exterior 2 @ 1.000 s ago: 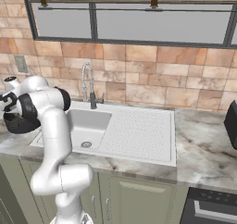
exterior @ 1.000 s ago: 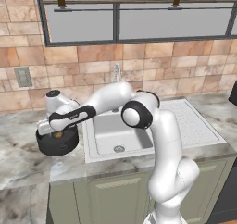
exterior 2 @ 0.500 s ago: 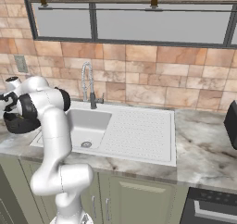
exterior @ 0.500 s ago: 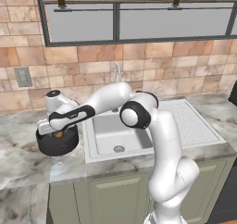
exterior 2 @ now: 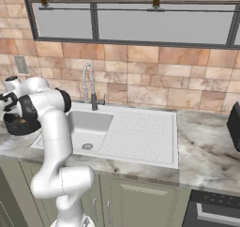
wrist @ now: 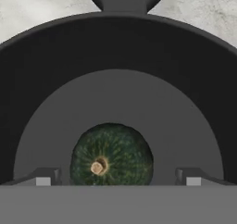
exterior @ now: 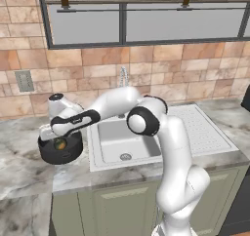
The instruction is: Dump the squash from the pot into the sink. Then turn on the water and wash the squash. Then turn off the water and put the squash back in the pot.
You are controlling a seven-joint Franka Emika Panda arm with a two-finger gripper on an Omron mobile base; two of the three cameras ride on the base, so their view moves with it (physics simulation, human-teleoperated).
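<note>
Hand view: the pincer [wrist: 115, 183], spread wide, hangs over the squash [wrist: 111, 154] near the middle of the pot [wrist: 46, 79]; its rounded skin could slip free if pinched off-centre.

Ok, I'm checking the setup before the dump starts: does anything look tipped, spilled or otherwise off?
Nothing stands out. The pot sits upright on the counter left of the sink, with the squash resting on its floor, stem up. The gripper hangs open over the squash, a fingertip on either side.
</note>
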